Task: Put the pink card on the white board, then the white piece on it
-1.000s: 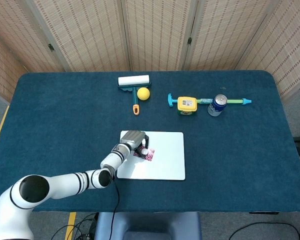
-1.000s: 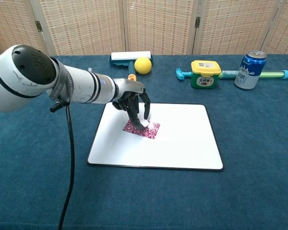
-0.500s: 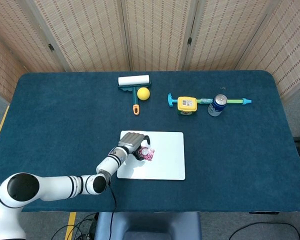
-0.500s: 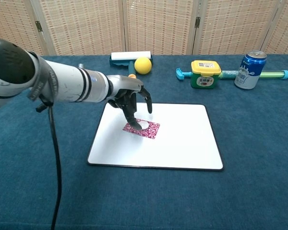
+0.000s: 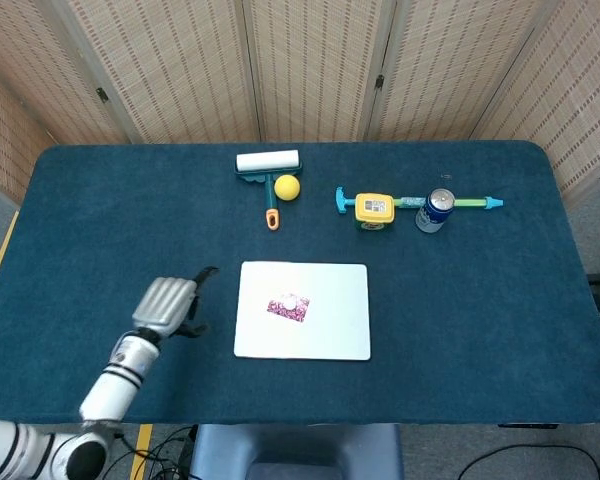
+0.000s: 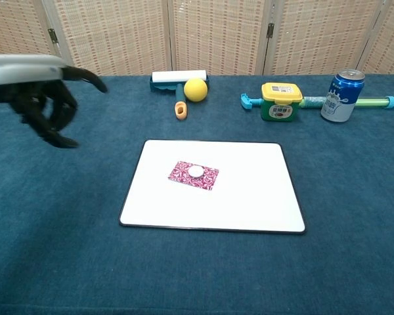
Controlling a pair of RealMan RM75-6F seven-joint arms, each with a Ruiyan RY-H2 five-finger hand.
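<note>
Blue cloth covers the table; the pink card lies on the white board, white piece on top. Left hand hangs wide and empty. Card is probably thin and light: lift by an edge.

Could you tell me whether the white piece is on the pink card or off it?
On it. The white piece rests on the pink card, which lies flat on the white board; nothing is touching either.

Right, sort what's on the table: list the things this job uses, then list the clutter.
Job things:
white board
pink card, lying on the board
white piece, resting on the card
left hand, holding nothing, off to the board's left

Just lying about:
lint roller
yellow ball
small tub
blue can
long teal tool
</note>
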